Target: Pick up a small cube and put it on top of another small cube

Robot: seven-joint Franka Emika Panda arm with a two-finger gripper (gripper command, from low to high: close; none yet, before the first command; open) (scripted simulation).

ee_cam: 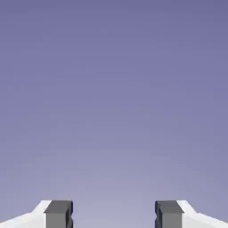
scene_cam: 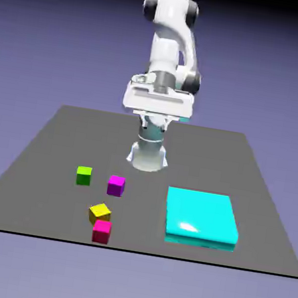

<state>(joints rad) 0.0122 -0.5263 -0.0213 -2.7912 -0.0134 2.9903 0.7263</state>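
Note:
The small green cube (scene_cam: 84,175) sits on the dark grey table (scene_cam: 51,143), left of the middle. Just to its right lies a purple-magenta cube (scene_cam: 116,186). Nearer the front edge a yellow cube (scene_cam: 99,212) touches a pink-red cube (scene_cam: 101,231). My gripper (scene_cam: 156,121) hangs high above the table's far middle, well away from all the cubes. The hand view shows only the blue-violet backdrop, with the gripper (ee_cam: 114,214) open and its two grey fingertips (ee_cam: 58,213) wide apart, nothing between them.
A flat cyan block (scene_cam: 202,218) lies on the table's right side in the exterior view. The robot's base (scene_cam: 148,155) stands at the table's far middle, behind the cubes.

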